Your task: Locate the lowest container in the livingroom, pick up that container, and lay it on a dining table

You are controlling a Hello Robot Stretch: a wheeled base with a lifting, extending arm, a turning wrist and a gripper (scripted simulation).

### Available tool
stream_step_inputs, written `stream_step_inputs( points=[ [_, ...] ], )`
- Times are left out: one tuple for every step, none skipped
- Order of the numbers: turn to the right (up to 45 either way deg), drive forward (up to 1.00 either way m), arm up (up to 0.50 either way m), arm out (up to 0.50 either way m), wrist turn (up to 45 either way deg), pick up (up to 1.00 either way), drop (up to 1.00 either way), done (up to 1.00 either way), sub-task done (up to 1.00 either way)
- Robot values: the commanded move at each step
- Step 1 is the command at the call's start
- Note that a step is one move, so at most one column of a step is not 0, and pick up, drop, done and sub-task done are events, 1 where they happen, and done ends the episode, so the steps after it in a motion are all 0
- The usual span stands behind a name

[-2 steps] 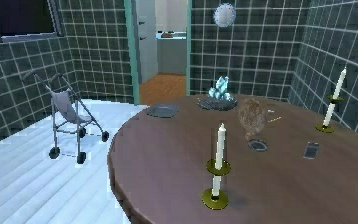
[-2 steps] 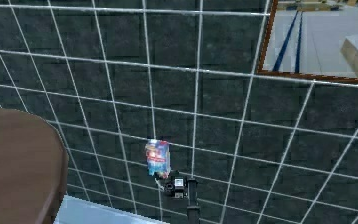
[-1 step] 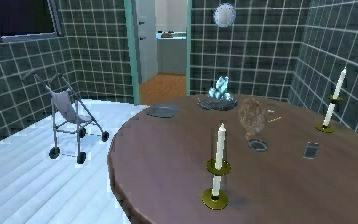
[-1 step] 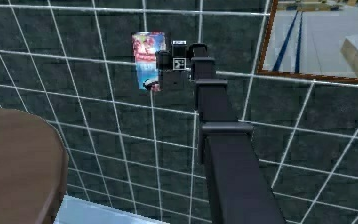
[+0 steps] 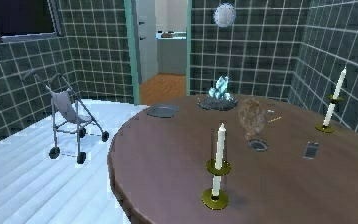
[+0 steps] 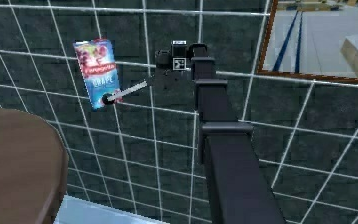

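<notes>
Carry step: container (image 6: pixel 95 66) hangs at my hand (image 6: pixel 119 95), clear of every surface, beyond the tabletop (image 6: pixel 17 160) edge against the tiled wall (image 6: pixel 287 140); finger spread can't tell; next move needs it brought over the tabletop, then lowered flat.

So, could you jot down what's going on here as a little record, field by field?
room: dark green tiled walls, a doorway at the back
table: round brown table
on the table: two candles in holders, a bowl of pale blue crystals, a dark dish
on the floor: stroller
arm: stretched out toward the wall
gripper: holds a colourful box, which hangs clear of every surface
stage: box not yet laid on the table
</notes>
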Motion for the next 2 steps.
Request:
stream_step_inputs(
  points=[
    [0.0, 0.0, 0.0, 0.0, -45.0, 0.0, 0.0, 0.0, 0.0],
    [0.0, 0.0, 0.0, 0.0, -30.0, 0.0, 0.0, 0.0, 0.0]
  ],
)
